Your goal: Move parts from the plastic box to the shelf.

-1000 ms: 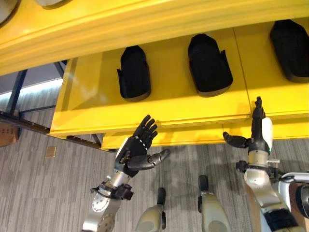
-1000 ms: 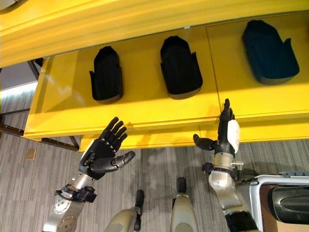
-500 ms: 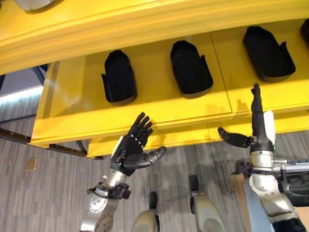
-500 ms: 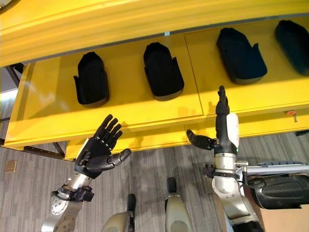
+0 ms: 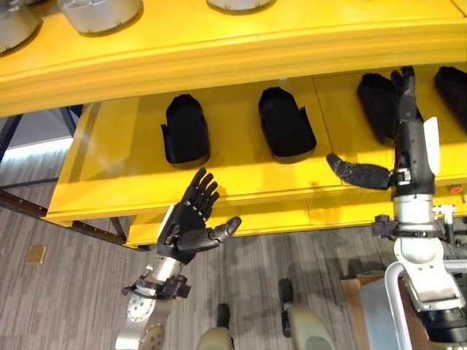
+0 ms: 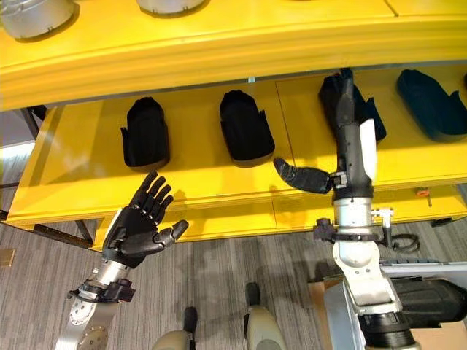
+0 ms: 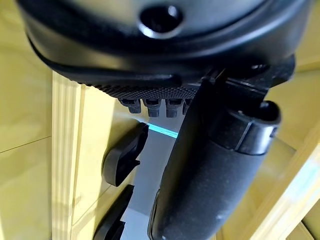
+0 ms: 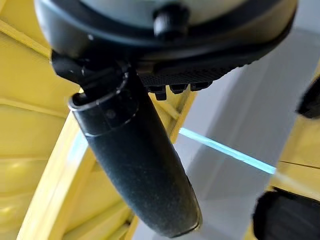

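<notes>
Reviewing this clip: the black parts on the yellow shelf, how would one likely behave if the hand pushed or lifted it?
The black part by the right hand looks like a rigid moulded shell, so it probably keeps its shape when gripped. It lies flat and broad on the shelf, so a push would likely slide it rather than tip or roll it. Its smooth surface may be slippery on the painted shelf.

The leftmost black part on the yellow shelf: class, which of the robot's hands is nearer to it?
Left. The left hand hangs open just in front of and below the leftmost black part; the right hand reaches over a part much farther right along the yellow shelf.
</notes>
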`<state>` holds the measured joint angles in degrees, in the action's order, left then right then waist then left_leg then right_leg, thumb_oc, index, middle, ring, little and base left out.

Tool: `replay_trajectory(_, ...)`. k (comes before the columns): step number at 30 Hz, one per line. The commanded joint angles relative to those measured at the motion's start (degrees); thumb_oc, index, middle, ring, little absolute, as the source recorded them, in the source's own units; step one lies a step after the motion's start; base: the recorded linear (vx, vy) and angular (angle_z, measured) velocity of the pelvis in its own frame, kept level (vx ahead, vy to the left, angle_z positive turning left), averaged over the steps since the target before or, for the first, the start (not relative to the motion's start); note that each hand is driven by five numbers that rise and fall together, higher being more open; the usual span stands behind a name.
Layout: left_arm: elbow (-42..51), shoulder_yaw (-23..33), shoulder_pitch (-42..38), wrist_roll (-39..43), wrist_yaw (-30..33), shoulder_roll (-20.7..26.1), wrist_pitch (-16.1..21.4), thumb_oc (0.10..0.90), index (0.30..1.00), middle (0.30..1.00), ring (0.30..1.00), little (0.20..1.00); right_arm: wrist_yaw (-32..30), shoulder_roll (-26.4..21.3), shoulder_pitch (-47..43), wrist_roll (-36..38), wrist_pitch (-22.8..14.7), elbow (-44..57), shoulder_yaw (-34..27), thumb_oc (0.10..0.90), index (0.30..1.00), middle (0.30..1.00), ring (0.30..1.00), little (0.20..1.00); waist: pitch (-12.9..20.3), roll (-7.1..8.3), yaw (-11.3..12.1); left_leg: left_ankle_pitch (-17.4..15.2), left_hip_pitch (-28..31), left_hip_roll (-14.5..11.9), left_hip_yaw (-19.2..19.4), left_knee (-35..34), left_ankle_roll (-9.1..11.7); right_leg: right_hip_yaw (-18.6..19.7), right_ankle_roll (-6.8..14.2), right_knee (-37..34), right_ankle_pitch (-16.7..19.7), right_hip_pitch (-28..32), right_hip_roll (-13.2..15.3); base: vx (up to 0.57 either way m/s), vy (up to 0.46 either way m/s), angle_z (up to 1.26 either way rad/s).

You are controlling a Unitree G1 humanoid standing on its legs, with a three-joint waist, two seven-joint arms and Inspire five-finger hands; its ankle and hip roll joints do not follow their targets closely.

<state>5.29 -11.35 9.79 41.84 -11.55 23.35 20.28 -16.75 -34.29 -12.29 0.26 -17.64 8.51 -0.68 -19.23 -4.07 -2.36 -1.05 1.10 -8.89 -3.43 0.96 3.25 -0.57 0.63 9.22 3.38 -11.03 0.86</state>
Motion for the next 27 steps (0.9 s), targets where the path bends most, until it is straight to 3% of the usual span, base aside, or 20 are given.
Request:
replay_trajectory(1,4.60,0.19,0.08,-0.75,-2.24,1.37,3.82,0.900,1.000,1.000,1.000,1.000,-1.56,-2.10,-3.30,0.90,-2.26,1.97,-0.92,0.900,1.000,1.000,1.000,1.000,7.20,2.86,0.78,4.91,-3.08,0.09,3.77,0.30,1.54,-2.75,-1.03,-3.99,-7.09,10.45,0.62,0.01,-0.017,0.14)
replay_trajectory(3,4.46,-1.03,-0.10,-0.07,-5.82,0.92,3.16,0.900,1.000,1.000,1.000,1.000,-2.78,-0.98,-1.94,-2.12,-1.08,1.59,-1.55,0.900,1.000,1.000,1.000,1.000,7.04,2.36,0.13,3.95,-3.56,1.18,8.02,2.00,0.98,-5.09,-1.18,-3.67,-7.21,10.64,0.81,0.02,0.023,0.44)
replay_trajectory(4,4.44,-1.11,-0.11,-0.01,-5.92,0.92,3.18,0.900,1.000,1.000,1.000,1.000,-2.86,-0.92,-1.88,-2.34,-1.04,1.61,-1.53,0.900,1.000,1.000,1.000,1.000,7.02,2.32,0.08,3.84,-3.61,1.32,8.10,2.14,0.92,-5.16,-1.16,-3.69,-7.20,10.66,0.84,0.04,0.086,0.90)
replay_trajectory(5,4.23,-1.74,-0.27,0.28,-5.98,1.08,3.53,0.900,1.000,1.000,1.000,1.000,-3.07,-0.54,-1.92,-4.22,-0.56,1.43,-0.98,0.900,1.000,1.000,1.000,1.000,6.77,1.98,0.01,2.90,-3.78,3.06,8.59,2.76,0.19,-5.16,-1.03,-3.73,-6.91,10.60,0.91,0.05,0.091,0.88)
replay_trajectory(8,4.36,-2.22,-0.04,0.92,-4.74,1.19,3.91,0.900,1.000,1.000,1.000,1.000,-3.06,-0.58,-2.56,-3.95,0.03,0.57,0.48,0.900,1.000,1.000,1.000,1.000,6.41,1.63,0.52,1.70,-3.80,5.99,7.26,2.98,-1.21,-4.26,-0.79,-3.77,-6.60,10.67,0.84,0.09,0.096,0.32)
replay_trajectory(10,4.91,-1.89,0.81,1.19,-4.95,1.14,4.30,0.900,1.000,1.000,1.000,1.000,-3.08,-0.01,-2.03,-3.35,0.66,-0.14,1.72,0.900,1.000,1.000,1.000,1.000,6.29,1.50,1.44,0.86,-3.32,9.65,5.76,2.23,-3.06,-3.43,-0.27,-4.09,-6.19,11.36,0.58,0.20,0.125,-0.05)
replay_trajectory(13,5.10,-1.98,1.57,2.13,-5.38,1.74,5.27,0.900,1.000,1.000,1.000,1.000,-4.46,0.74,-1.49,-4.08,0.02,-1.41,3.18,0.900,1.000,1.000,1.000,1.000,5.91,1.87,2.26,0.87,-2.56,12.03,4.14,0.33,-4.75,-2.48,0.39,-2.59,-6.33,10.46,0.04,0.14,0.107,-0.20)
replay_trajectory(19,4.43,-2.40,1.24,1.75,-6.28,2.02,6.81,0.900,1.000,1.000,1.000,1.000,-7.94,2.09,2.21,-5.39,-2.75,-3.13,2.40,0.900,1.000,1.000,1.000,1.000,5.90,3.53,2.67,0.37,-2.37,11.85,5.21,-0.28,-6.59,-4.57,0.79,1.76,-8.58,9.71,0.45,0.09,0.107,-0.10)
replay_trajectory(21,4.50,-1.85,0.70,1.07,-7.33,2.59,6.41,0.900,1.000,1.000,1.000,1.000,-9.59,2.53,3.08,-6.78,-2.88,-3.67,1.75,0.900,1.000,1.000,1.000,1.000,5.49,3.71,2.65,0.27,-2.39,11.74,5.94,-0.18,-7.44,-5.57,1.19,8.18,-9.89,7.62,0.27,0.07,0.100,0.03)
replay_trajectory(23,4.31,-1.82,0.21,0.37,-7.17,3.00,6.84,0.900,1.000,1.000,1.000,1.000,-11.83,2.66,2.63,-8.69,-3.22,-4.53,1.61,0.900,1.000,1.000,1.000,1.000,4.55,3.88,2.82,0.06,-2.71,11.70,6.62,0.46,-8.13,-6.42,2.47,16.78,-8.98,4.15,0.68,-0.01,0.063,0.06)
replay_trajectory(24,3.97,-1.54,-0.23,0.78,-6.78,3.03,6.87,0.900,1.000,1.000,1.000,1.000,-14.25,2.67,2.00,-10.89,-3.39,-5.18,1.48,0.900,1.000,1.000,1.000,1.000,3.45,3.97,3.12,0.02,-3.12,11.59,7.17,1.32,-8.36,-6.98,3.95,22.04,-6.88,1.12,1.66,-0.02,0.042,-0.02)
replay_trajectory(27,3.68,-1.27,-1.13,1.19,-6.33,3.38,6.79,0.900,1.000,1.000,1.000,1.000,-17.87,2.82,0.70,-15.69,-2.62,-5.59,0.85,0.900,1.000,1.000,1.000,1.000,2.55,4.34,3.60,-0.13,-3.33,11.52,8.15,1.90,-8.08,-7.34,5.09,16.41,-4.61,1.09,4.49,0.03,-0.035,-0.23)
